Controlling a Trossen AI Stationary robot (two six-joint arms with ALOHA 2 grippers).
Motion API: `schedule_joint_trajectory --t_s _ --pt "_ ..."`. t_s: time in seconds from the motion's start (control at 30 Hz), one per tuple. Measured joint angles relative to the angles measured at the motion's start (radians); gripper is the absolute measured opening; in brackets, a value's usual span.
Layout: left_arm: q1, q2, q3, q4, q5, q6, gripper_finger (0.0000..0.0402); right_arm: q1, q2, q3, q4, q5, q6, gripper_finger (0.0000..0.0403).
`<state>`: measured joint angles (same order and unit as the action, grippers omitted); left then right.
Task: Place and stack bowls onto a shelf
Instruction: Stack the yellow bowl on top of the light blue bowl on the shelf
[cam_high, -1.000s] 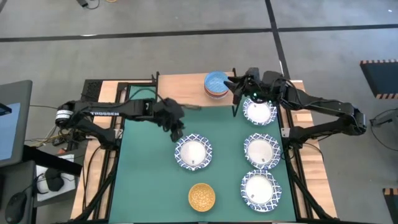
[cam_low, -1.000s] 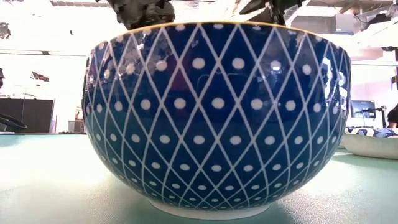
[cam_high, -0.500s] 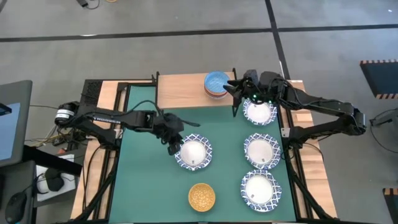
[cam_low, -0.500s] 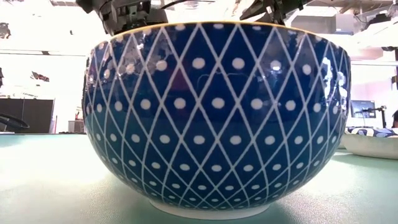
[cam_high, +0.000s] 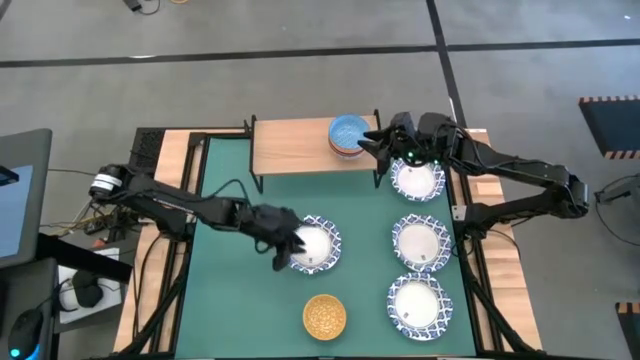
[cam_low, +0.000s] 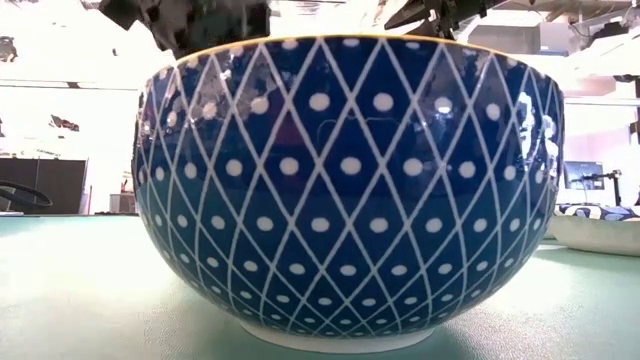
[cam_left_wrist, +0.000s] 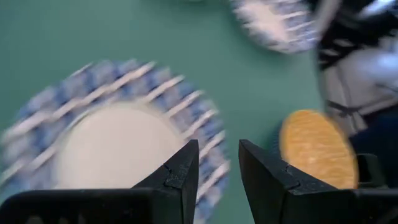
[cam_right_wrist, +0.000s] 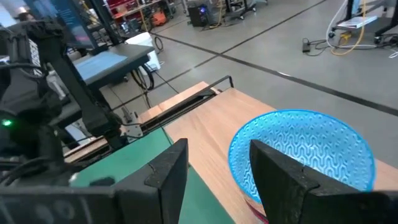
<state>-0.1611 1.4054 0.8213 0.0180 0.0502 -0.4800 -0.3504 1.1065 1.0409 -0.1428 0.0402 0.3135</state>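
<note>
Several white bowls with blue lattice rims rest on the green table; the nearest to my left gripper is the middle one (cam_high: 312, 246) (cam_left_wrist: 115, 149). My left gripper (cam_high: 285, 254) (cam_left_wrist: 217, 180) is open, slanting down over that bowl's left rim with nothing between its fingers. A light blue bowl (cam_high: 347, 130) (cam_right_wrist: 305, 149) sits in a pinkish-red bowl (cam_high: 346, 150) on the wooden shelf (cam_high: 295, 148). My right gripper (cam_high: 372, 142) (cam_right_wrist: 217, 180) hangs open just right of that stack, above the shelf. A yellow-orange bowl (cam_high: 324, 316) (cam_left_wrist: 317, 148) stands near the front edge.
Three more white bowls (cam_high: 417, 180) (cam_high: 420, 243) (cam_high: 420, 305) line the table's right side. The low view is filled by the blue lattice outside of the yellow-rimmed bowl (cam_low: 350, 190). The left half of the shelf top and the table's left part lie bare.
My left gripper has swung from beside the shelf toward the table's near edge and down, tipping its fingers more downward, and now stands over the left rim of the middle white bowl. The bowls have not moved.
</note>
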Motion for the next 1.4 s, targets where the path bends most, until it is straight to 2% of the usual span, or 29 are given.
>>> schedule_joint_trajectory --t_s 0.13,0.4,0.53,0.73,1.1,1.27,1.4 --pt "-0.072 0.086 0.016 0.116 0.007 0.041 0.0098 0.002 0.000 0.000 -0.013 -0.017 0.000 0.0199" --pt "-0.174 0.298 0.185 0.115 0.026 -0.094 0.0098 0.036 0.000 0.000 -0.131 -0.019 0.023 0.0199" --pt "-0.235 0.390 0.265 0.095 0.024 -0.139 0.0098 0.068 0.000 0.000 -0.181 -0.018 -0.007 0.0199" --pt "-0.288 0.501 0.373 -0.051 -0.035 -0.229 0.0098 0.112 0.000 0.000 -0.187 -0.018 -0.041 0.0198" --pt "-0.264 0.527 0.553 -0.281 -0.093 -0.087 0.0098 0.167 -0.042 0.000 -0.243 -0.011 -0.076 0.0198" --pt "-0.245 0.527 0.544 -0.329 -0.136 -0.103 0.0098 0.157 -0.076 0.000 -0.269 -0.007 -0.079 0.0198" --pt "-0.242 0.527 0.512 -0.310 -0.092 -0.120 0.0098 0.158 -0.112 0.000 -0.312 0.007 -0.088 0.0198"
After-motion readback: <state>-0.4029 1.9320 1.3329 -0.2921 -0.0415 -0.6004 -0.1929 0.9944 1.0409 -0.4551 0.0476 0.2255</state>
